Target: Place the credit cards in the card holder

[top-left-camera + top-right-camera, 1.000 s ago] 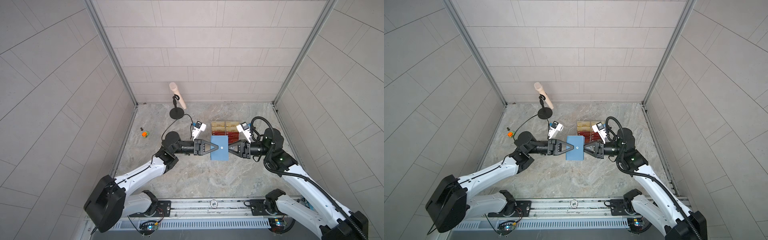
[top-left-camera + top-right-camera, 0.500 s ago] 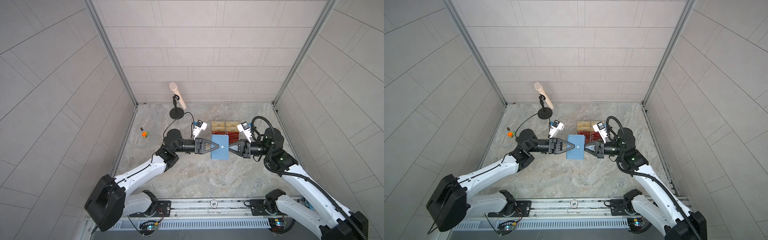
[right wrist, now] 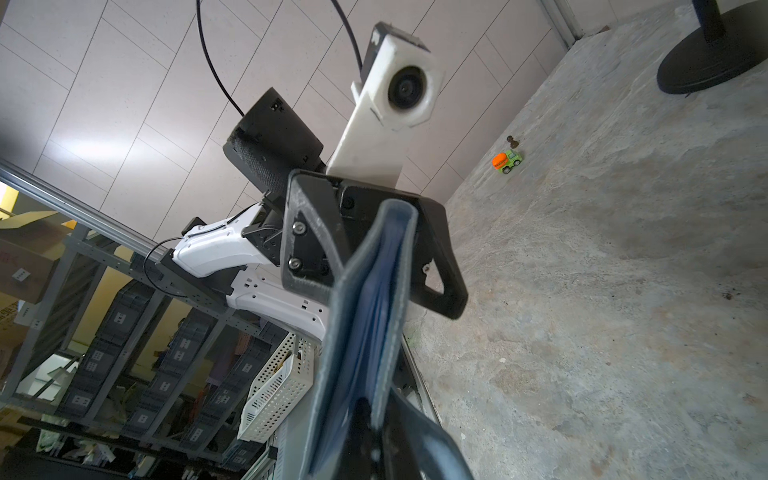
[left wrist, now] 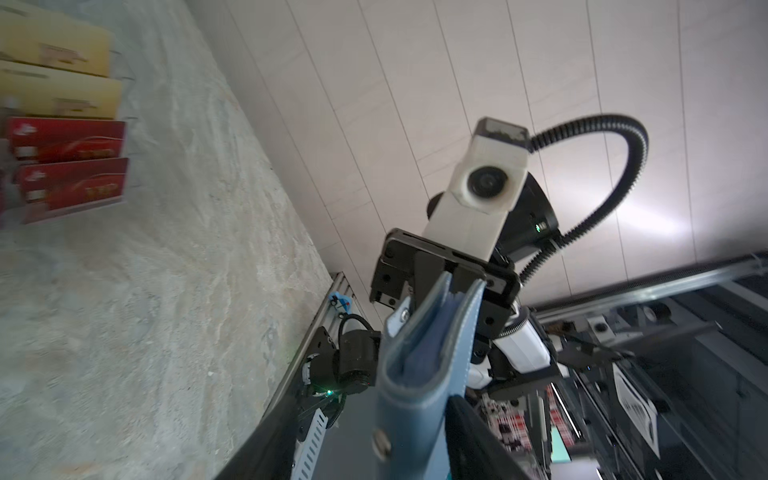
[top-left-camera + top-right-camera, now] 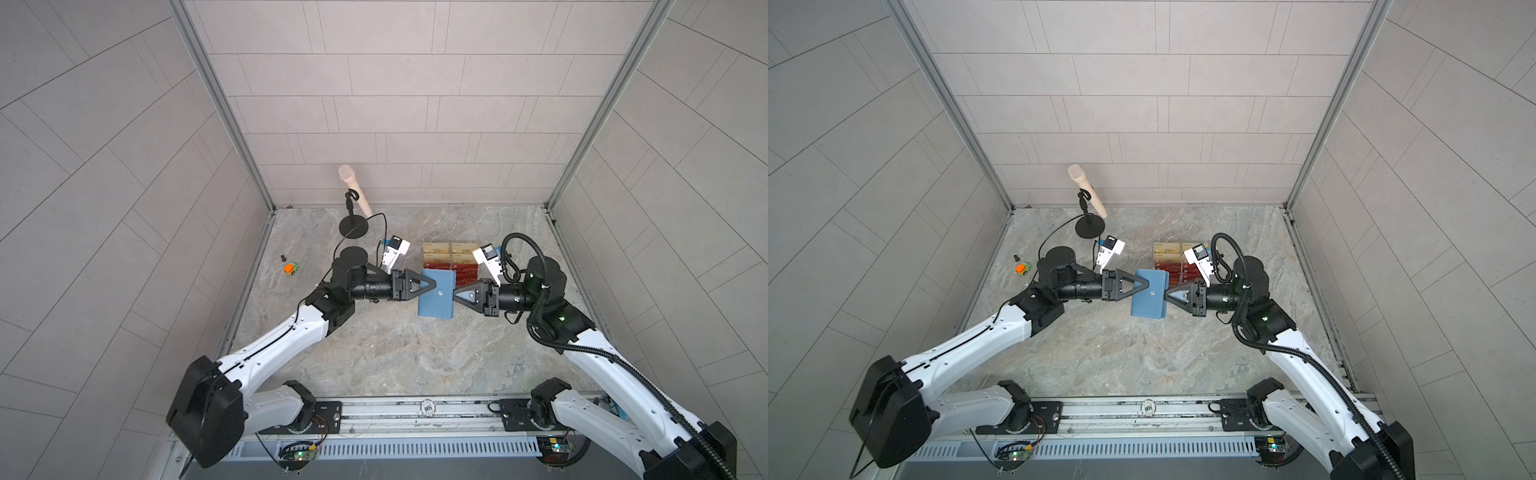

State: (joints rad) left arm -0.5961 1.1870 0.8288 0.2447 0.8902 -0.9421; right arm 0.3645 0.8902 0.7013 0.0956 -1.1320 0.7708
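**Item 1 – card holder** (image 5: 434,300): slate-blue wallet w/ snap tab, covers nearly shut. Held off the table (image 5: 395,353) at mid-scene btw. both grippers, broad face up toward the top views, also seen at (image 5: 1148,302). No card visibly in it.

**Item 2 – right gripper** (image 5: 456,296): jaws closed, pinching the card holder's right-hand edge. Left wrist view shows it clamped at the open end, by the tab (image 4: 446,282).

**Item 3 – left gripper** (image 5: 432,282): at the spine edge. Fingers (image 3: 440,270) parted, one each side of the wallet. Contact w/ the covers can't be told.

**Item 4 – credit cards** (image 5: 435,266): red, gold lettering, standing in the front rows of a clear tiered stand (image 4: 70,211) just behind the card holder. Two show clearly at (image 4: 68,141).

**Item 5 – pale gold cards** (image 5: 436,248): back rows, same stand.

**Item 6 – misc., left side:**
- Mic on stand (image 5: 353,195).
- Orange/green toy truck (image 5: 291,269).
- Small dark piece (image 5: 283,257) beside the truck.
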